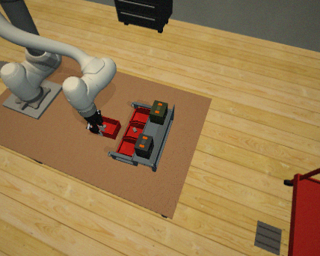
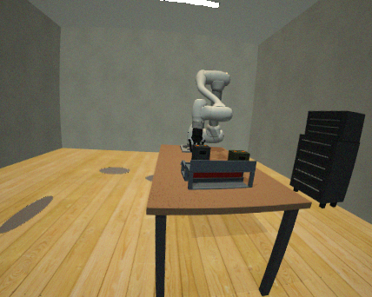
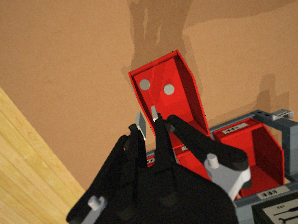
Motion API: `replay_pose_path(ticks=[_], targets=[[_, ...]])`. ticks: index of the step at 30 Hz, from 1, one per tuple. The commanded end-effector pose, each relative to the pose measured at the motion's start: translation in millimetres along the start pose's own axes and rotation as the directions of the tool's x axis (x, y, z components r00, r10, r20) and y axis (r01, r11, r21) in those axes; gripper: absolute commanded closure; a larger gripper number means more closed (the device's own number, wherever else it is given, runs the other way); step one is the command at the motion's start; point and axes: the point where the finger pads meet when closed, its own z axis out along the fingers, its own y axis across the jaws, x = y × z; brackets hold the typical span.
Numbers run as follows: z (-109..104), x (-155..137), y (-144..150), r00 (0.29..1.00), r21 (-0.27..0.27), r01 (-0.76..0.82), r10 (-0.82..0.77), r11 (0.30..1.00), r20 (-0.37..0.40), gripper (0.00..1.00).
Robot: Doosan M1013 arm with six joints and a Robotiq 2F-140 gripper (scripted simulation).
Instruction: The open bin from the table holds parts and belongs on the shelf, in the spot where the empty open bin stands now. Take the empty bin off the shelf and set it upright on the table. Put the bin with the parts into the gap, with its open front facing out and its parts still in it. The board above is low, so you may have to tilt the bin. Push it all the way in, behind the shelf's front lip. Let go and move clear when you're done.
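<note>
Gripper w/ fingers slightly apart, clamped on nothing, at side wall of parts bin on table just beside shelf; bin prob light, stiff, slick plastic, so pinch wall edge

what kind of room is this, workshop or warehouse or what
Most likely a small workshop or parts-storage room. A black tool chest stands by the wall, a red cart sits on the plank floor, and the table carries a low gray shelf with red open bins for small parts.
</note>
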Motion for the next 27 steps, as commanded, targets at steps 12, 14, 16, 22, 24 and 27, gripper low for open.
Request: replay_pose_path(ticks=[12, 14, 16, 22, 24, 27], targets=[[-6, 1, -1, 1.0, -0.004, -0.004, 0.004, 1.0, 0.0, 0.76], [-8, 1, -1, 1.0, -0.004, -0.004, 0.004, 1.0, 0.0, 0.76], [-8, 1, -1, 1.0, -0.004, -0.004, 0.004, 1.0, 0.0, 0.76], [-15, 1, -1, 1.0, -0.004, -0.004, 0.004, 1.0, 0.0, 0.76], [-18, 1, -1, 1.0, -0.004, -0.004, 0.004, 1.0, 0.0, 0.76], [-23, 1, -1, 1.0, -0.004, -0.004, 0.004, 1.0, 0.0, 0.76]])
